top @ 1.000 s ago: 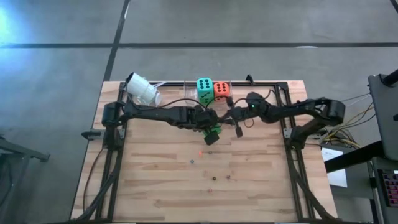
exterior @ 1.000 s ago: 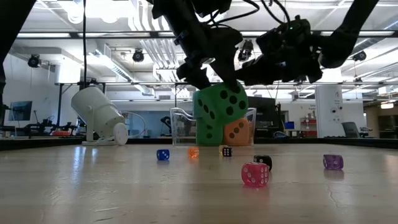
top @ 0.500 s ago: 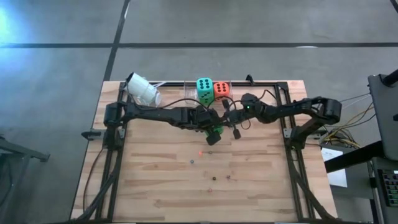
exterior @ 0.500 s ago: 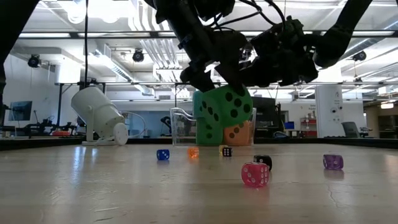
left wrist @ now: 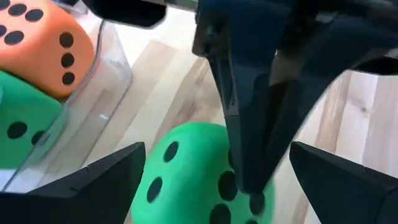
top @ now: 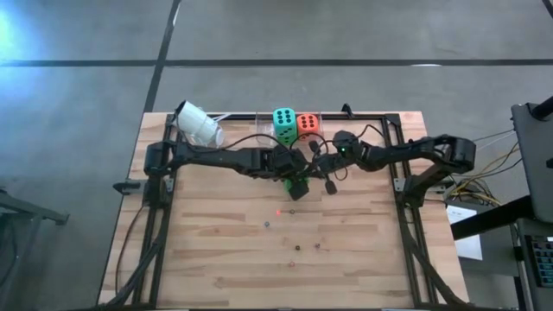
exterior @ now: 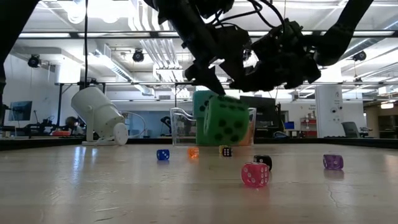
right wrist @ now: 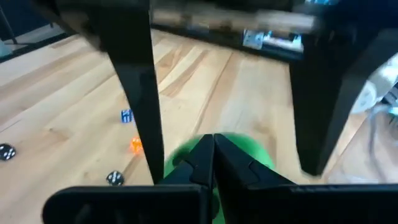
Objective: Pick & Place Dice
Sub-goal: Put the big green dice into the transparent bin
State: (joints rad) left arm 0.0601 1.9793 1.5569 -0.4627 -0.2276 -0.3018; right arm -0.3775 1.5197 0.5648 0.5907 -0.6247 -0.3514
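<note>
A large green die (exterior: 225, 121) with black pips hangs tilted just above the table's middle, below my two grippers. My left gripper (left wrist: 217, 149) is open wide, with one finger on each side of the die (left wrist: 186, 180). My right gripper (right wrist: 214, 146) is shut and comes in from the table's right, with its tips at the die's top. A teal die (top: 283, 121) and an orange-red die (top: 308, 126) sit in a clear container (exterior: 180, 124) at the far edge. Several tiny coloured dice lie on the near wood, among them a pink one (exterior: 255, 174). My right gripper has its shut fingertips (left wrist: 247, 177) against the green die's upper face, slanting down from the table's right. The die is tipped beneath them and is not pinched. Whether my left gripper's fingers (left wrist: 127, 163) touch the die's sides I cannot tell.
A white cup (top: 197, 123) lies on its side at the far left corner. Tiny dice are scattered in front: purple (exterior: 333, 162), black (exterior: 262, 162), blue (exterior: 163, 154), orange (exterior: 193, 152). The near half of the wooden table (top: 225, 268) holds only these.
The green die has sunk from up between my left gripper's fingers toward the table and has tipped over, showing another face. My right gripper has tipped and edged toward the die from the table's right.
</note>
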